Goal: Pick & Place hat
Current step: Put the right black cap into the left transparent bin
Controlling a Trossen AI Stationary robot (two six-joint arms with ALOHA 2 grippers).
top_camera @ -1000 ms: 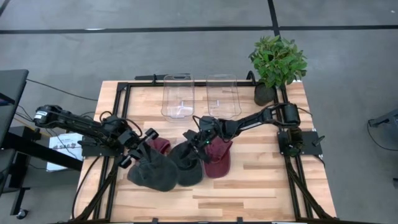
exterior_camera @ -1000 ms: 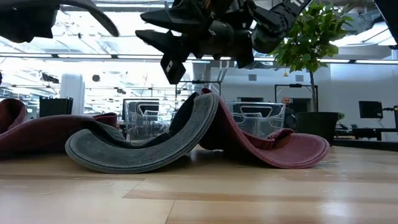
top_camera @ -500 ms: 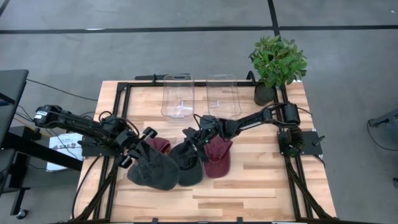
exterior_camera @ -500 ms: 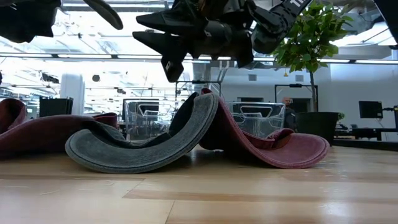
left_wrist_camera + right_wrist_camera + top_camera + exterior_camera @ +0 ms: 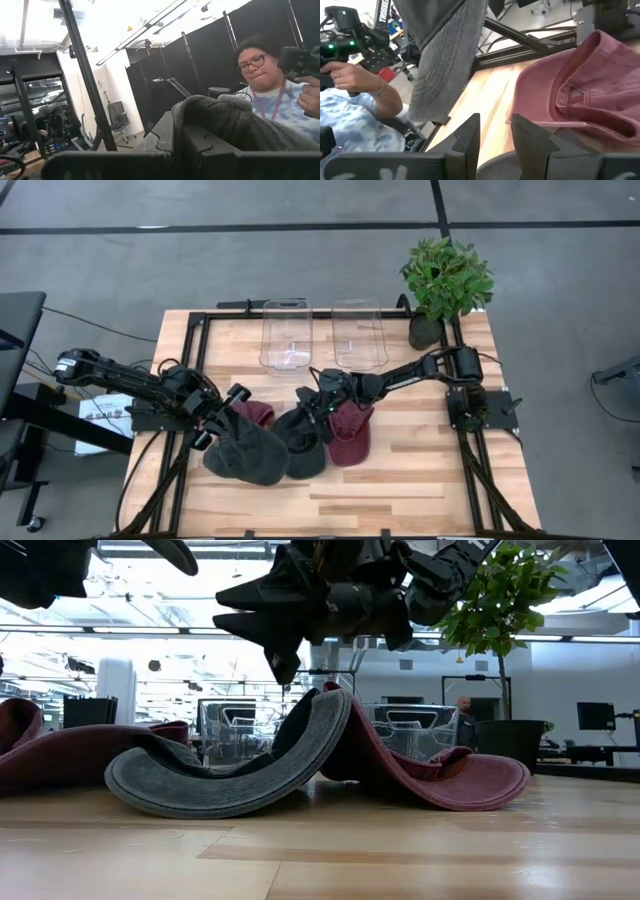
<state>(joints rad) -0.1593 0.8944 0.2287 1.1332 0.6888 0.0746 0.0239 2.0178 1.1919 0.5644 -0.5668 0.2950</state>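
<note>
My left gripper [image 5: 222,410] is shut on a dark grey cap at the table's left. A maroon hat [image 5: 259,413] lies on the table just behind this cap. Another dark grey cap [image 5: 302,442] lies at the centre with its curved brim [image 5: 230,790] on the wood. It leans against a maroon cap [image 5: 350,435] to its right. My right gripper [image 5: 312,404] hovers open just above the grey cap, touching nothing, and wood shows between its fingers [image 5: 470,135]. My left gripper pinches a bunched fold of its grey cap between its two shut fingers, which point slightly upward. The cloth bulges over the fingertips. The rest hangs slack below the gripper, with the lower edge [image 5: 434,117] loose.
Two clear plastic bins [image 5: 287,335] [image 5: 358,335] stand at the far edge. A potted plant [image 5: 445,280] stands at the far right corner. A black frame rail [image 5: 200,330] borders the table. A person holding controllers [image 5: 270,100] sits beyond the table. Bare wood [image 5: 420,480] lies at the near right.
Both arms have stayed in place. My right gripper has turned a little at the wrist above the grey cap, so its fingertips now point more steeply down. My left gripper has rolled slightly while keeping hold of its cap. The hats on the table have not moved.
</note>
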